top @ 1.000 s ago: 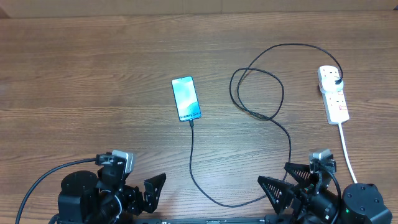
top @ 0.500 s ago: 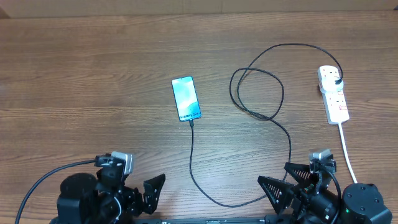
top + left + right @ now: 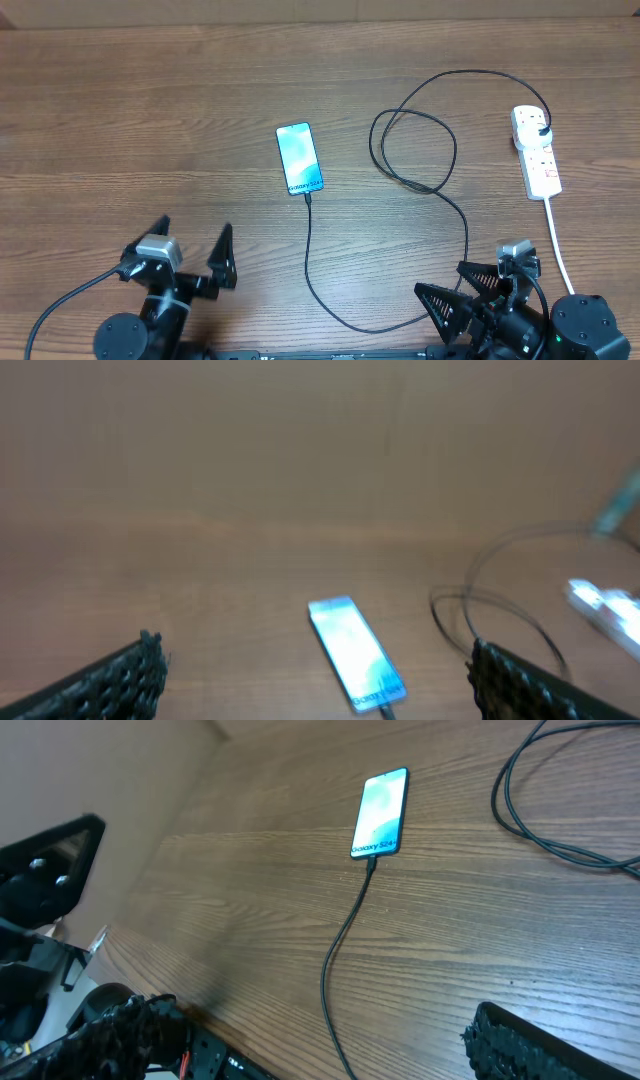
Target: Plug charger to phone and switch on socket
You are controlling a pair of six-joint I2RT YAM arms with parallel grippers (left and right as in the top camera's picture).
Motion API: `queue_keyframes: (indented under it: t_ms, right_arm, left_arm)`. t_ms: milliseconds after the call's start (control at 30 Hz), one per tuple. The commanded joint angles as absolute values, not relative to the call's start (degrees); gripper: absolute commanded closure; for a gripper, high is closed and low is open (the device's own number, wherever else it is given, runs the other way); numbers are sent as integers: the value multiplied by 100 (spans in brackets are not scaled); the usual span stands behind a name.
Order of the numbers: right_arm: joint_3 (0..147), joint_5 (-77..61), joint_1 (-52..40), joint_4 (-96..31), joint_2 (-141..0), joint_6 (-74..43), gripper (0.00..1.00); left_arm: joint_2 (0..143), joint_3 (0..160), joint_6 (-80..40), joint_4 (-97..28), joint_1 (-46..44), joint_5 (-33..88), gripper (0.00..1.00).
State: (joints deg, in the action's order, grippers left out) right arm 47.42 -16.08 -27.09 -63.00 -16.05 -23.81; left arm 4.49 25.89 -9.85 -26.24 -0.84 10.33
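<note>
Wood table point(image 3: 120, 120): one phone point(image 3: 299, 158), one charger point(image 3: 420, 180), apparently plugged.

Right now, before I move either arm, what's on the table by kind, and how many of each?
Phone: 1
Charger cable: 1
Power strip: 1
Total: 3 things, with the cable's tip at the phone's near end and its plug in the strip.

left gripper point(image 3: 190, 258) open, right gripper point(image 3: 455, 282) open, both raised at near edge
</note>
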Motion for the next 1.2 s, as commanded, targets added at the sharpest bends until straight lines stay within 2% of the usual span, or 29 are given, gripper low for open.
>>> queue_keyframes:
  t_ms: [0,233,833,1033,1167]
  right_arm:
    - [4720,-1546,-2731,-6276,-1590,-2401,0]
    - [4720,-1546,-2731,-6276,-1590,-2401,0]
    - [4720,-1546,-2731,-6276,-1590,-2401,0]
    - [4720,-1546,-2731,-6276,-1590,-2401,0]
    - [4720,-1546,-2731,-6276,-1590,-2401,0]
  left_arm:
    - [132,1964,-825,-1767,36,851,0]
    - [19,1264,-727,-294,89,539,0]
    - [16,58,-1031,698,71,438,0]
    - [14,25,-1094,434,62,432,1]
    - [14,25,-1094,-193,62,403,0]
